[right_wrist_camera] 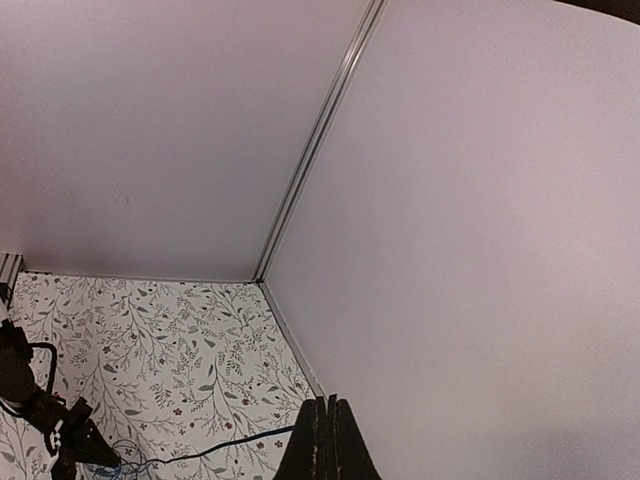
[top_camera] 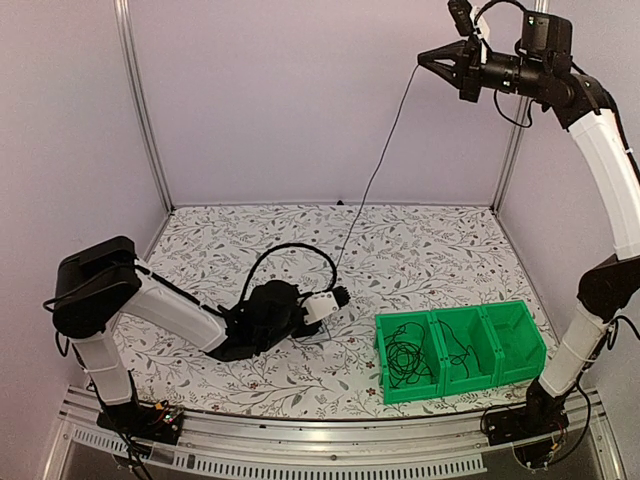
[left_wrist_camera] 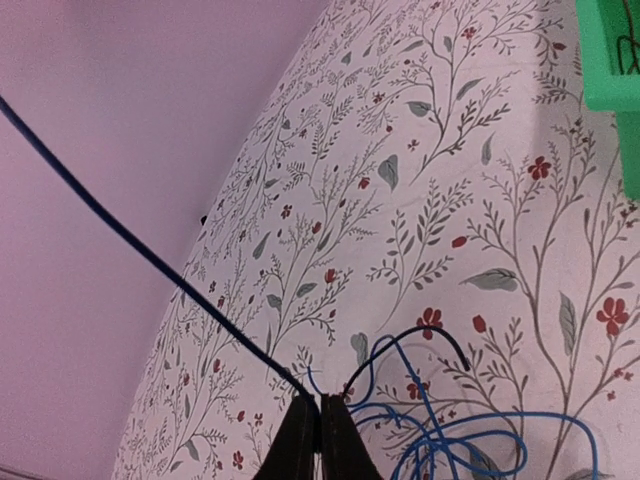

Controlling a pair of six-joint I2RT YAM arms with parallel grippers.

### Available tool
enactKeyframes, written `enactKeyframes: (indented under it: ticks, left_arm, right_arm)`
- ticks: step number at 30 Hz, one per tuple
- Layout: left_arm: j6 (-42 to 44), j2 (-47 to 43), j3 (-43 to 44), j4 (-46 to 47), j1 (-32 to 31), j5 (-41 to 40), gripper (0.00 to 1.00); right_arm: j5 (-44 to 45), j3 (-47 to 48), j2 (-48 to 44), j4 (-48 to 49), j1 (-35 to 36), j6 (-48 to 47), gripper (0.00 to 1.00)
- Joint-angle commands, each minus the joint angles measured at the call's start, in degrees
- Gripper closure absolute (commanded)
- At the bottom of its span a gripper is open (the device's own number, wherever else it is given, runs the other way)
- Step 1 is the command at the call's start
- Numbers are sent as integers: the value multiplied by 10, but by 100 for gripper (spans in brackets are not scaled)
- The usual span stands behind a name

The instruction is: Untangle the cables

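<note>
Our right gripper hangs high near the back right corner, jaws pinched on the blue cable — the strand runs taut down to the table. There our left gripper lies low, closed on the same cable, with loose blue loops and a black strand just beside it. More black cables lie coiled in the green bin — left and middle compartments.
</note>
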Motion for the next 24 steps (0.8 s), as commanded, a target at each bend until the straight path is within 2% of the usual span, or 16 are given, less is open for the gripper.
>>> enactKeyframes:
  ticks: [1,10,16,24]
  left_arm:
    - [-43,23,21,-50,-9,16,100]
    - [-81,21,13,-71,-19,9,100]
    - [-72,-15,28,-61,-48,-25,100]
    - [-54,-41,156,-101,-96,-33,98]
  right_arm:
    - [36,23,-15,22,-22,16,100]
    - [51,40,-31,45,-89,47,100]
    - [45,-62,-58,48,-90,35,100]
    - [34,-198,-123,56,-90,31,100]
